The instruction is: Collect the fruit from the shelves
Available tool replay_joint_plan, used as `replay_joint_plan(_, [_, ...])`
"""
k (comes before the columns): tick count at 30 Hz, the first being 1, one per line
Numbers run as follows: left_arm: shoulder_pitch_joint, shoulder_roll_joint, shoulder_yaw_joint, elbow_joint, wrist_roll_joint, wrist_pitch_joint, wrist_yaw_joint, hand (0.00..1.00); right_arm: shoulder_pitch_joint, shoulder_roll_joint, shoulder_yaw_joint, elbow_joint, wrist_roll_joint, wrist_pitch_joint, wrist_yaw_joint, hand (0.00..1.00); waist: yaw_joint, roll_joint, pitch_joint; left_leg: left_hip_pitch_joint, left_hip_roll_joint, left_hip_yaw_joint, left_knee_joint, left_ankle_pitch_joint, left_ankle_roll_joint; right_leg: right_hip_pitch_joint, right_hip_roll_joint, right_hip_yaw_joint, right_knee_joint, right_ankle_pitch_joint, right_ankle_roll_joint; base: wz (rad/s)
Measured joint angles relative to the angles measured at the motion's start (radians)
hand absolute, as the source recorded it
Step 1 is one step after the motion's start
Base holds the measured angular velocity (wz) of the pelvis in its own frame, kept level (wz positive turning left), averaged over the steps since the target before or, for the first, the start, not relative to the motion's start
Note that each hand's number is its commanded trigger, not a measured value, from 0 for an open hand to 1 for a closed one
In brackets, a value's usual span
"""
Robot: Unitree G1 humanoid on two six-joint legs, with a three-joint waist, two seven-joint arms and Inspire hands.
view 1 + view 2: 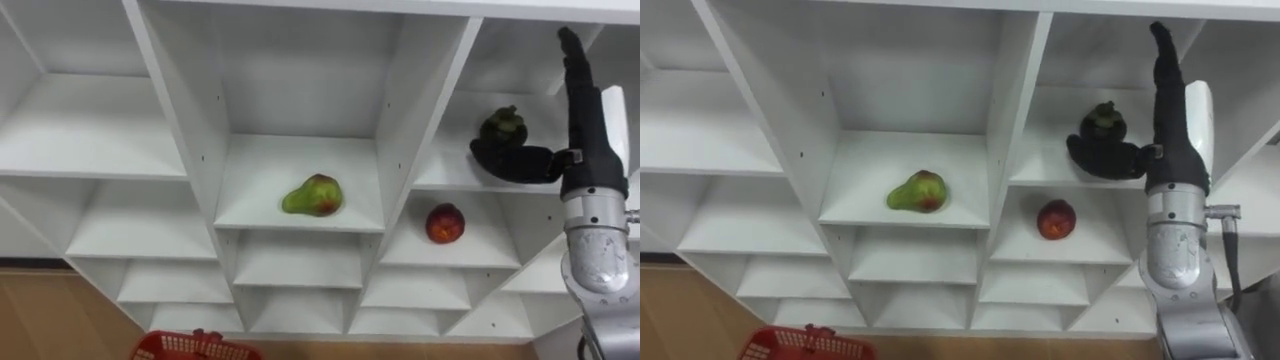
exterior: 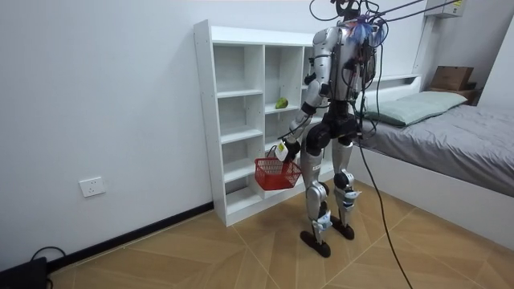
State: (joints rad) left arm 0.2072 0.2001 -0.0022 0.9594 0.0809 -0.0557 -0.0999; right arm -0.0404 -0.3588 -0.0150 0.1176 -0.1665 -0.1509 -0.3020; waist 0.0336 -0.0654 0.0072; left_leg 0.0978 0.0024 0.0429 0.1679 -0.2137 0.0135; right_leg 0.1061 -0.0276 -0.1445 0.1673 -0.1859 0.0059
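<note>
Room view, from its left: a tall white closet of open compartments stands against the wall, and the robot stands upright on the wooden floor right in front of it, facing the shelves. A red basket hangs low by its thigh on the closet side. The basket hangs from the left hand, which is closed round the handle. Behind the robot, on the room view's right, is a bed with grey bedding. From the robot's own head camera the basket's rim shows at the lower left, below the shelves. The fruits are all on the shelves and none is in a hand. A green pear with a red blush lies on its side in a compartment of the middle column, near the front of its board. In the next column to the right a round red fruit sits alone, and in the compartment directly above it is a dark mangosteen. The right hand is raised at that upper compartment, with its fingers straight and pointing upward. Its thumb is stretched out sideways across the foot of the mangosteen. It is spread wide and holds nothing, and whether the thumb touches the fruit I cannot tell.
</note>
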Motion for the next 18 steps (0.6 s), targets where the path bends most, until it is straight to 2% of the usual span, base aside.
replay_joint_plan(3, [-0.002,0.0,0.0,-0.002,0.0,0.014,0.0,1.0,0.0,0.0,0.0,0.036,0.004,0.003,0.004,0.0,0.0,0.0,-0.0001,-0.001,0.0,-0.002,0.0,0.0,0.0,0.003,0.0,-0.003,0.0,0.0,0.0,0.0])
replay_joint_plan(6, [-0.002,0.0,0.0,-0.002,-0.001,0.02,0.0,1.0,0.0,0.0,0.0,0.042,0.003,0.023,0.023,0.0,-0.001,0.002,-0.0007,-0.002,0.0,-0.003,0.0,0.0,0.0,0.003,0.0,-0.007,0.0,0.0,0.0,0.0])
replay_joint_plan(18, [-0.003,-0.001,-0.002,-0.02,-0.001,0.028,-0.016,1.0,-0.026,0.001,-0.002,0.127,0.004,0.022,0.076,0.0,-0.002,-0.002,-0.0015,-0.003,0.0,-0.006,0.004,0.002,0.0,0.005,-0.003,-0.022,0.001,0.0,0.0,0.01])
